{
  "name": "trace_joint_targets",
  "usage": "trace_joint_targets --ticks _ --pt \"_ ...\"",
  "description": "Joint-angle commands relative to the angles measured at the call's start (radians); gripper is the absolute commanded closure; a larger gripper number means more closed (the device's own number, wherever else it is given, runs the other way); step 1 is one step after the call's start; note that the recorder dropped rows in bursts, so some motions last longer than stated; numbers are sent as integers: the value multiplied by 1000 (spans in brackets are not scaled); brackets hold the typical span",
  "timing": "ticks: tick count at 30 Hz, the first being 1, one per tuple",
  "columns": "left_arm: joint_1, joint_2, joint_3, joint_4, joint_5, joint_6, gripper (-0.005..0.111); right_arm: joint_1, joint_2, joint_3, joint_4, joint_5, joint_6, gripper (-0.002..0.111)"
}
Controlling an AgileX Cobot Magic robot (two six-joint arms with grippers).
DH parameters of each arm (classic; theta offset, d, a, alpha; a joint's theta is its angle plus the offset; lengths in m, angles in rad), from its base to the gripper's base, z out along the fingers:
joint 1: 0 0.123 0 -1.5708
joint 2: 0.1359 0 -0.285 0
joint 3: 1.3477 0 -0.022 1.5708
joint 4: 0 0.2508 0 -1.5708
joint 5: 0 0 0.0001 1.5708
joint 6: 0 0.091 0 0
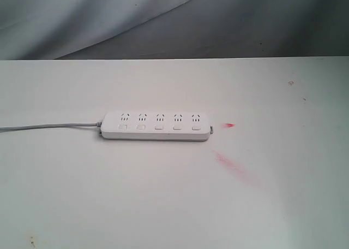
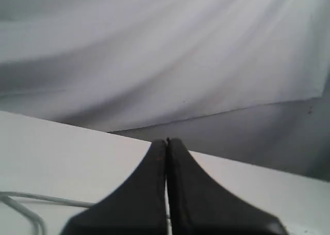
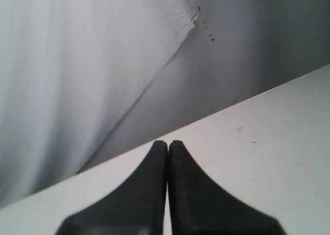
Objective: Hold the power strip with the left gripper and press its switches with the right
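A: Status?
B: My left gripper [image 2: 166, 145] and right gripper [image 3: 167, 145]: jaws pressed together, nothing held. Power strip [image 1: 156, 125] lies flat mid table [image 1: 163, 205].
A: Risk?
B: Pressing switches [image 1: 158, 127] w/o left pinning it — strip prob. slides. Wrist cams don't show it — alignment's a guess.

The power strip [image 1: 155, 126] is smooth white plastic. The table [image 1: 163, 205] is matt white, with a red smear [image 1: 234, 167] at the strip's four o'clock. The backdrop [image 1: 109, 19] is soft grey cloth. The left gripper [image 2: 166, 142] and right gripper [image 3: 167, 143] look matt black.
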Motion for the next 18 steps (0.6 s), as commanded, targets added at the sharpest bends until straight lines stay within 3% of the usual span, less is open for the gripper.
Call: trace_joint_targets --ticks 1,4,9,15,18 --pt "1 18 -42 -174 70 -44 107 -8 -4 -28 112 46 3 108" --pt "-1 97 -115 -274 123 -41 107 -8 -4 -100 157 174 -2 108" --pt "-43 279 -269 -413 263 1 107 -8 42 -214 392 293 -75 108" --pt "-106 525 -474 -435 427 189 107 3 170 -352 688 388 -561 108" --pt "-106 632 -552 -436 476 236 107 35 267 -408 737 405 -692 108"
